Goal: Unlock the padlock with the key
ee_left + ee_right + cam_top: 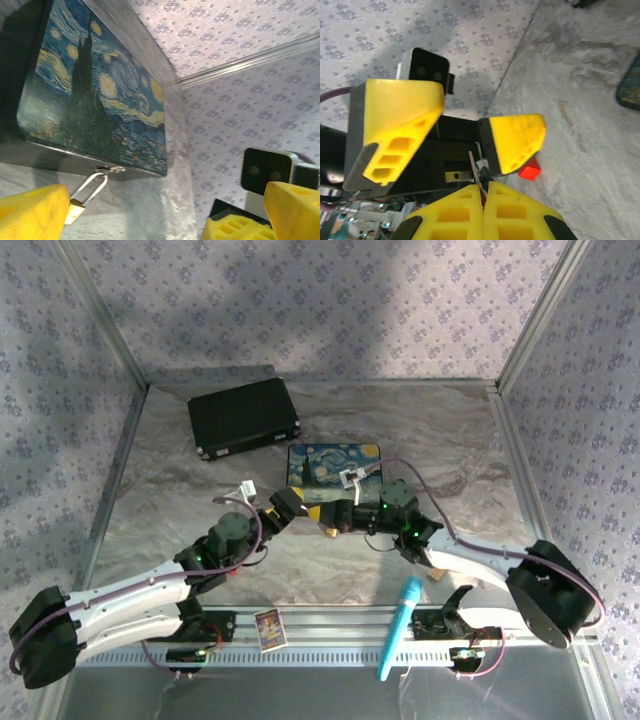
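The small brass padlock (74, 211) hangs by its thin silver shackle from the hasp on the front of the painted tin box (95, 95). My left gripper (165, 212) is open wide. The padlock's body lies right by its left finger (32, 212) and is partly hidden behind it. My right gripper (482, 189) is shut on the thin silver key (474, 167), whose blade sticks out toward the left gripper's open yellow fingers (517, 140). In the top view the left gripper (300, 508) and the right gripper (357, 518) meet at the box's near edge, by the padlock (328, 533).
A black case (243, 417) lies at the back left. A teal pen-like object (398, 630) and a small card (270, 628) rest on the front rail. A tan block (435, 575) sits by the right arm, and a small red piece (530, 172) lies on the marble.
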`<action>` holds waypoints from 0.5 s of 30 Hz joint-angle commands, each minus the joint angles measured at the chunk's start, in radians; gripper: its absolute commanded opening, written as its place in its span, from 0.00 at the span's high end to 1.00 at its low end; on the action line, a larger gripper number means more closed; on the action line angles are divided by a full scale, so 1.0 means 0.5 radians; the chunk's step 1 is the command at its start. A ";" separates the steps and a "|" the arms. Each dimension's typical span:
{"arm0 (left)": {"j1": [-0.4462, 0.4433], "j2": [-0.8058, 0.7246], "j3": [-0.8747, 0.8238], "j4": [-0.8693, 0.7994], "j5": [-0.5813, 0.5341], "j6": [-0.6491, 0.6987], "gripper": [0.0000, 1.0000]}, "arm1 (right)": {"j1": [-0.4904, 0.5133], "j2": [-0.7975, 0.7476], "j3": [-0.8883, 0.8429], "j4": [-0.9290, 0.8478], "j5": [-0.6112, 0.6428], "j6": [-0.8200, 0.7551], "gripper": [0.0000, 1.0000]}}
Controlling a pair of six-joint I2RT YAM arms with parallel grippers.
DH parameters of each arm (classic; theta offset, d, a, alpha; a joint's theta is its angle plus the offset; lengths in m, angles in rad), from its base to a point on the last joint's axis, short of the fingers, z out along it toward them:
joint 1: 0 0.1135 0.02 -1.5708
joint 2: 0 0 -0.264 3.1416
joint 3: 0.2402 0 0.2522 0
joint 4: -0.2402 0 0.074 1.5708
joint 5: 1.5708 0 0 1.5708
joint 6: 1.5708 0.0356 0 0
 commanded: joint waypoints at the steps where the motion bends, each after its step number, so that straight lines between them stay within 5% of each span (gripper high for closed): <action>1: 0.002 0.086 0.239 -0.430 -0.078 0.206 0.03 | -0.064 -0.123 0.000 -0.542 0.185 -0.212 1.00; 5: 0.002 0.362 0.532 -0.762 0.052 0.544 0.09 | -0.110 -0.255 0.109 -1.295 0.526 -0.444 1.00; 15: 0.002 0.991 0.667 -0.541 0.358 0.908 0.02 | -0.319 -0.484 -0.023 -1.604 0.636 -0.562 1.00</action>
